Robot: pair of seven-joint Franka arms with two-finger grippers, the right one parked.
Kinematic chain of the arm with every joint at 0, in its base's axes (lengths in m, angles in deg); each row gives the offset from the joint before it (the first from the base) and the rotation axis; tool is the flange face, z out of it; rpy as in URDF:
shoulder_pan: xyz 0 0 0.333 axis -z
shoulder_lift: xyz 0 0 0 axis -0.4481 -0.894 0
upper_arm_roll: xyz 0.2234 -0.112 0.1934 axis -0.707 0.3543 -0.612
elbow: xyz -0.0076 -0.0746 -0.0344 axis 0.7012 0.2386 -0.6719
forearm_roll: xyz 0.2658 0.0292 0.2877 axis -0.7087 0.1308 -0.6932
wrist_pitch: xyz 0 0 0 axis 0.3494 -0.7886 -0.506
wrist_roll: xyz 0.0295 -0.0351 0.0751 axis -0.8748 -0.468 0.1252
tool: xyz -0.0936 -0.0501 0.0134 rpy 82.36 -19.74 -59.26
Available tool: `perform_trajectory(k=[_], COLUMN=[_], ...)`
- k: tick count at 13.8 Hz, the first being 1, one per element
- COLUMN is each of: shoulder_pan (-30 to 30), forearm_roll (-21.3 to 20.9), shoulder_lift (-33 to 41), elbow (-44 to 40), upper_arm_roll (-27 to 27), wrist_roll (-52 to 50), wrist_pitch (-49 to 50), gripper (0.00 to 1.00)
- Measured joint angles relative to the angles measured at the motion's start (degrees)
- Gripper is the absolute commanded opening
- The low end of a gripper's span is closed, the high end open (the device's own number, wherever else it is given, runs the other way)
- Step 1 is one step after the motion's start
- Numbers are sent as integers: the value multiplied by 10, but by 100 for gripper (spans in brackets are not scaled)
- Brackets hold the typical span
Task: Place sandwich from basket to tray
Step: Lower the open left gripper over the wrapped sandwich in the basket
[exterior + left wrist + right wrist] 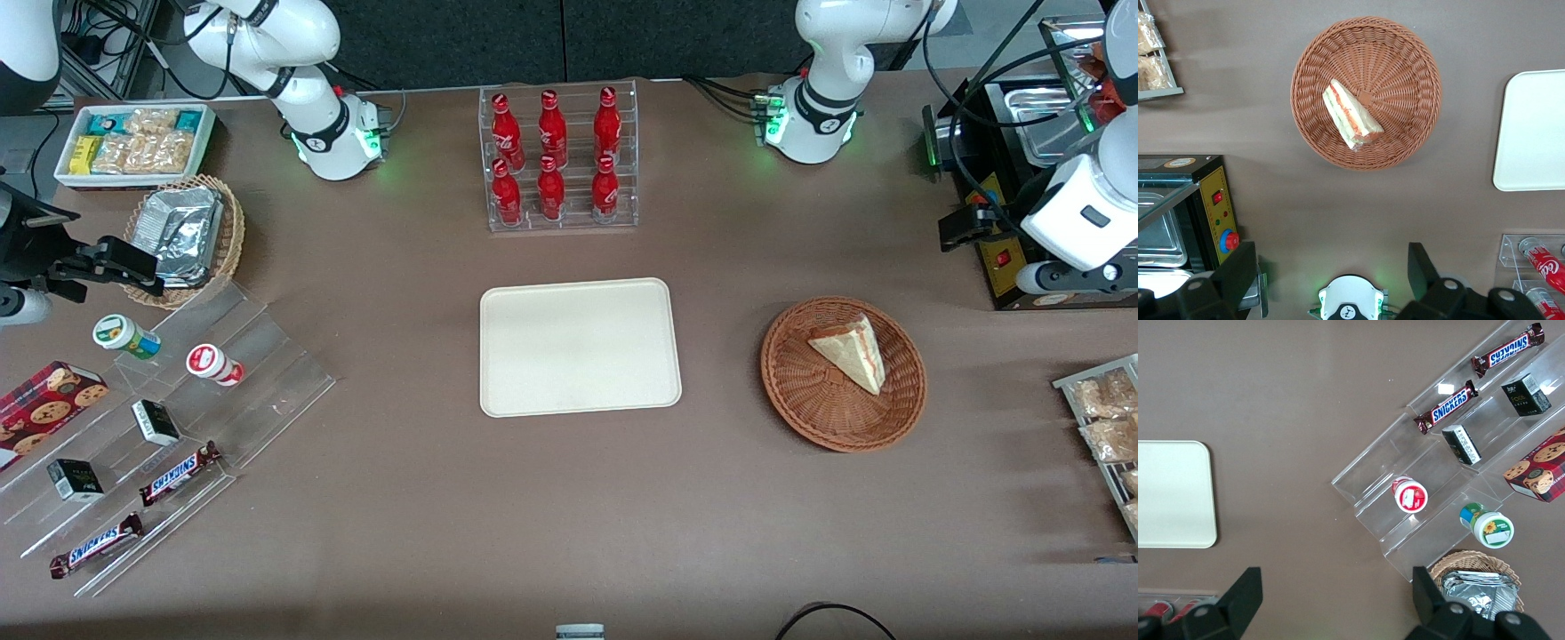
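Observation:
The sandwich [852,353], a pale bread wedge with red, orange and green filling, lies in the round reddish-brown wicker basket [800,382]. The left wrist view shows the sandwich [1351,115] in the basket [1405,80] from above. The cream tray [580,347] lies flat beside the basket, toward the parked arm's end; it also shows in the left wrist view [1535,130] and the right wrist view [1171,493]. My left gripper [965,227] hangs open and empty high above the table, farther from the front camera than the basket. Its fingers [1238,267] stand wide apart, holding nothing.
A black appliance with a metal pan [1013,178] stands beside the gripper. A clear rack of red bottles [558,160] stands farther back than the tray. A wire rack of snack packets [1107,418] lies at the working arm's end. A clear stepped display [178,427] and a foil-packet basket [187,236] sit at the parked arm's end.

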Motion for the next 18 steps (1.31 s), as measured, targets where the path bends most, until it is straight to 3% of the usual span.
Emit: perform_trajectory(k=[8, 12, 18], shoulder_pan=[0, -2, -4], forearm_roll=[-1, -1, -1], shoulder_lift=[-21, -17, 31], elbow=[43, 162, 383], upper_arm_roll=[-1, -5, -7], wrist_roll=[-2, -58, -243], wrist_pitch=[-46, -182, -423], gripper=[100, 100, 100])
